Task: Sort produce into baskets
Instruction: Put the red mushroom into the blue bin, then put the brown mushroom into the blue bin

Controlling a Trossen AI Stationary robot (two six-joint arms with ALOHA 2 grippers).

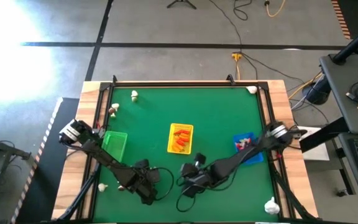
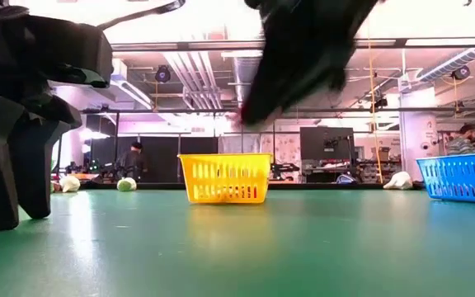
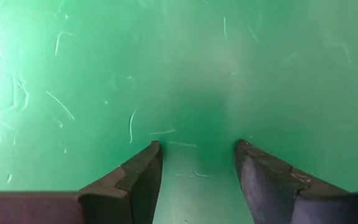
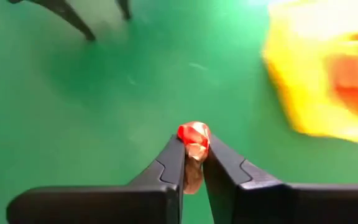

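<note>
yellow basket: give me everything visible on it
The yellow basket is a small rectangular tray, plastic by its look, with slotted sides visible in the low view. It sits upright and flat on the green table, near the middle, between the green basket and the blue basket, touching neither. Orange pieces lie inside it. Neither gripper touches it: the right gripper, shut on a red piece, is close beside it.
</note>
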